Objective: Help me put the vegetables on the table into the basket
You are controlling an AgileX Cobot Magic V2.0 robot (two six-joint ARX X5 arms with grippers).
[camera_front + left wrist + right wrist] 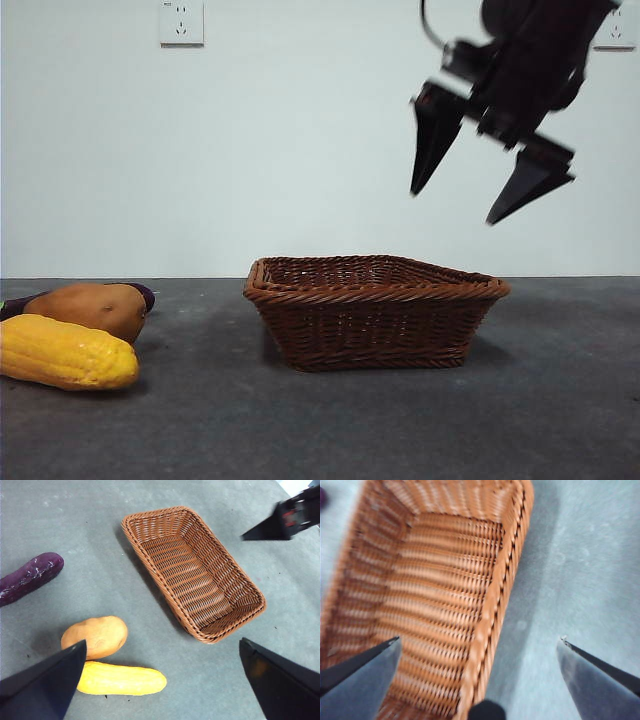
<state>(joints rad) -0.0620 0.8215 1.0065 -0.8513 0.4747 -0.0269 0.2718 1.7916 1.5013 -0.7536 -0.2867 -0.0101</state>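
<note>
Nearest the front camera lies the corn cob (65,352), touching the potato-like tuber (92,306) behind it, with the eggplant (29,577) well apart; all three rest on the desk (400,420), so the basket (375,310) beside them holds nothing yet. High over the basket's far side, the right gripper (490,170) hangs with fingers wide, holding nothing. Looking down from above the vegetables, the left gripper (160,675) also has its fingers spread wide and empty, probably ready for a first pick.

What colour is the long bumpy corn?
The corn cob is bright yellow all over; the left wrist view shows it best.
</note>
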